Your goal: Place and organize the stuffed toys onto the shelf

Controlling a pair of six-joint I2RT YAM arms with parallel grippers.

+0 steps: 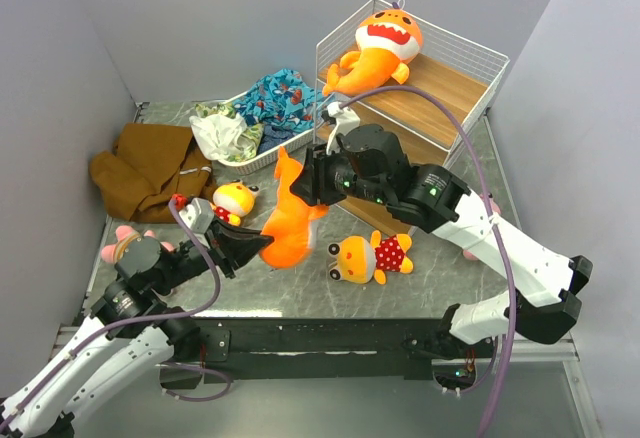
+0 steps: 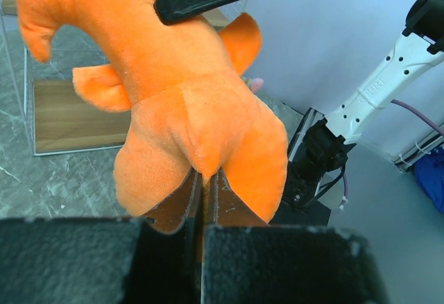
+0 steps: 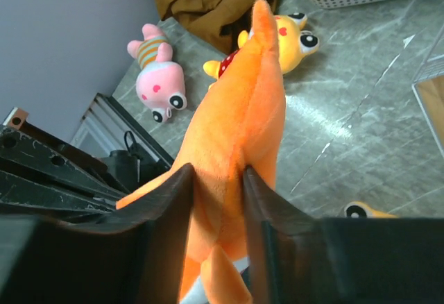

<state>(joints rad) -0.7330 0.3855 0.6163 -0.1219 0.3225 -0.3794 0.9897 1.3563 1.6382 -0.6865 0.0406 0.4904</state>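
1. Left of and behind the left gripper (image 1: 260, 248), a pink striped plush (image 1: 122, 243) lies on the table against that arm. A brown cloth (image 1: 140, 170) is heaped beyond it.
2. I read the left gripper's jaws as pressed fully together. They pinch a fold of fabric at the lower end of the orange shark plush (image 1: 290, 226).
3. Just beyond the left gripper's tips, on the far side, a yellow-headed doll (image 1: 235, 200) lies on the table close against the shark.
4. The shark runs from the left gripper up to the right gripper (image 1: 312, 193) and hangs between them. I cannot tell whether it is clear of the table.
5. The right gripper's jaws stand about two thirds of the way in. One finger (image 3: 170, 214) bears on each side of the shark's narrow body, so I judge it gripped.
6. On the near side of the right gripper, a second doll (image 1: 368, 257) lies on the table.
7. Beyond the right gripper to its left sits a white basket (image 1: 262, 161) holding patterned clothes (image 1: 278, 96).
8. Behind the right gripper stands the shelf (image 1: 455, 93). A second shark plush (image 1: 385, 43) rests on its upper wooden plank.
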